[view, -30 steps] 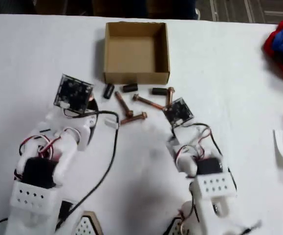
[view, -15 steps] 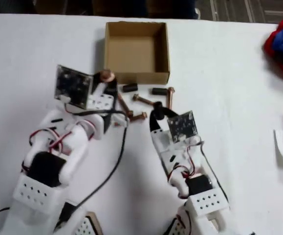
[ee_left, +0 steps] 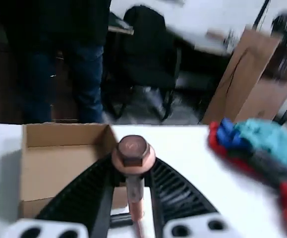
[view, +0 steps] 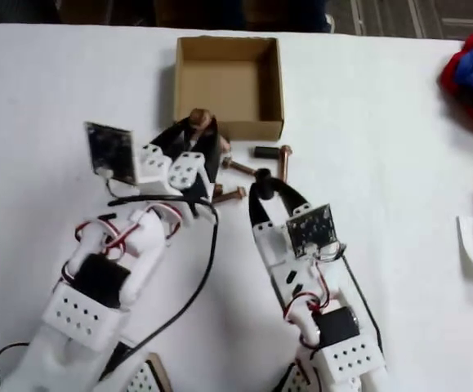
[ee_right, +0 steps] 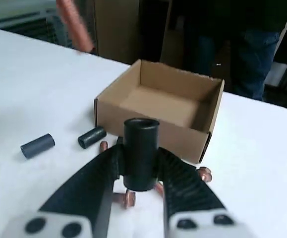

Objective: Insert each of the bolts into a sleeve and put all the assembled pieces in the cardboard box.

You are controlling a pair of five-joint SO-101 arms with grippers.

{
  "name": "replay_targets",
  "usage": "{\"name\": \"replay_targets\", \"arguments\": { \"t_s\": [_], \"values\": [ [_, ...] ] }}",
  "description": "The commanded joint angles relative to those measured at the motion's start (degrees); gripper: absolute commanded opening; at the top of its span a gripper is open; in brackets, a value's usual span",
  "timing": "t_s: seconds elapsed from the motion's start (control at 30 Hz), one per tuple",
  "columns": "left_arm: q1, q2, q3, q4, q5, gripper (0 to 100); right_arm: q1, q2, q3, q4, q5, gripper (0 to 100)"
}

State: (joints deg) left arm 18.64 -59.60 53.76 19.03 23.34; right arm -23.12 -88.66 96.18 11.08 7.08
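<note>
The likeliest failure is at the meeting of the two held parts. The left gripper (ee_left: 132, 171) is clamped on a copper-coloured bolt (ee_left: 133, 150), gripped by its shank just under the flanged hex head and held head-up in the air in front of the cardboard box (ee_left: 49, 168). The right gripper (ee_right: 140, 171) is clamped around a black sleeve (ee_right: 141, 144), held upright above the worktop (view: 383, 163) with its open bore facing up, near the box's front wall. The bore looks only a little wider than the shank, so a slight tilt or offset would probably land the bolt's tip on the sleeve's rim, where threads could catch. The sleeve is a smooth, matte cylinder; pushed off-axis, it could twist or slide between the ribbed black fingers. The bolt is metal and slim, pinched on a narrow round shank, so it too could swivel or drop. The arms stand close together in the high view, and a misjudged approach could knock their fingers together. Below them lie loose bolts (view: 238, 167) and loose sleeves (ee_right: 37, 145), all round-bodied, on a smooth white surface; a dropped part or a low sweep would likely send them rolling. The box is plain brown corrugated card, open-topped and light enough to shift if bumped.
</note>
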Motion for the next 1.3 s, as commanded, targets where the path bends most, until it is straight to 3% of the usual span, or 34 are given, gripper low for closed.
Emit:
{"name": "replay_targets", "arguments": {
  "t_s": [0.0,0.37,0.77,1.27],
  "values": [
    [0.53,0.35,0.40,-4.57,6.33,3,-1.80,-5.76,1.23,-1.19,-0.35,2.1],
    [6.68,9.41,-6.46,-1.76,7.30,3,-2.86,-8.22,1.14,-0.84,-0.62,2.1],
    [5.98,9.85,-14.37,8.88,7.21,3,-0.75,-8.13,1.14,-0.48,-0.62,2.1],
    [8.79,9.93,-14.02,13.63,4.04,3,-0.40,-8.13,1.14,-0.48,-0.62,2.1]
  ]
}}
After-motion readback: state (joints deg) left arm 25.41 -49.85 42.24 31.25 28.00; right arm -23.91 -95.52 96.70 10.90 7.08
